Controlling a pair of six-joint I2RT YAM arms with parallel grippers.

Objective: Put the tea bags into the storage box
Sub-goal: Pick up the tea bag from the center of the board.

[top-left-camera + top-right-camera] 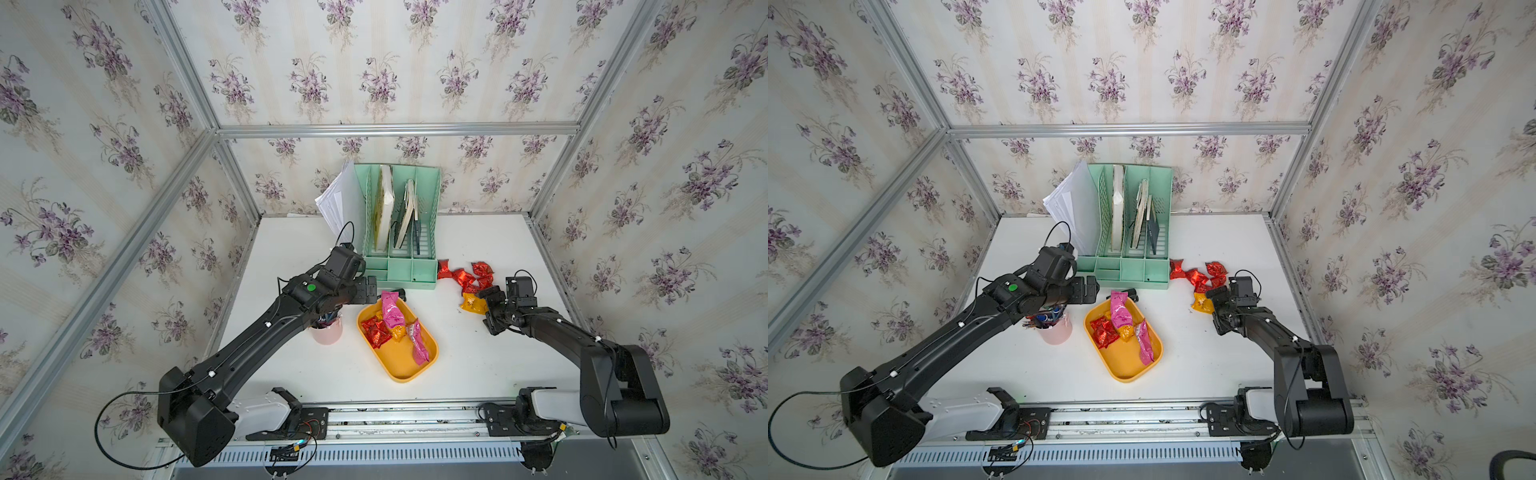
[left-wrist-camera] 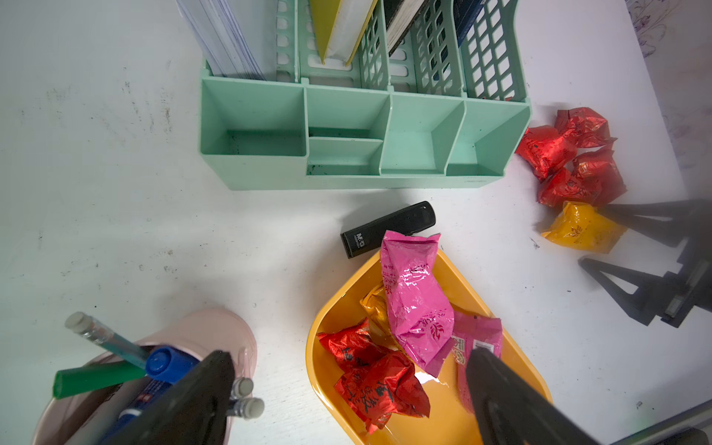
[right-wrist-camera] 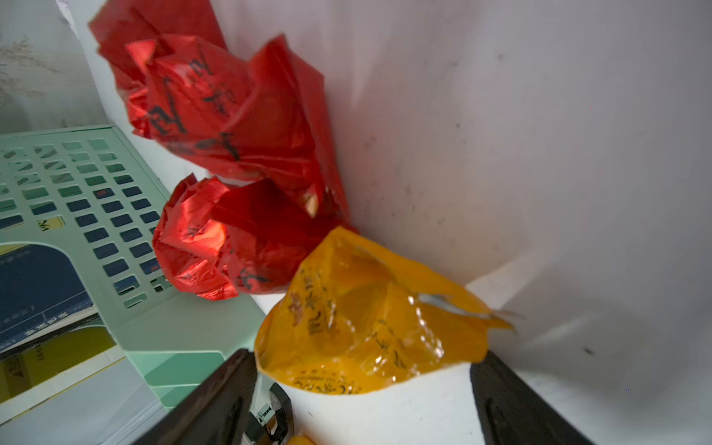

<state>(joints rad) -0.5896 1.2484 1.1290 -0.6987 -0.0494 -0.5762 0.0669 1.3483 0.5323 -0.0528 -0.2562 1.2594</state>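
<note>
tea bags (image 1: 392,313): two pink in storage box (image 1: 397,359)

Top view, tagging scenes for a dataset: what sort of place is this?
Likely a mock home-office desk inside a test booth: a mint file organizer with books and papers, a pink pen cup, and floral-wallpapered walls on aluminium framing.

At your 12 o'clock, the mint-green file organizer (image 1: 424,272) stands on the white worktop (image 1: 316,374), holding papers (image 1: 338,199) and books (image 1: 384,208). A black stapler (image 2: 389,227) lies just before it. The pink pen cup (image 1: 328,334) sits toward 9 o'clock.
</note>
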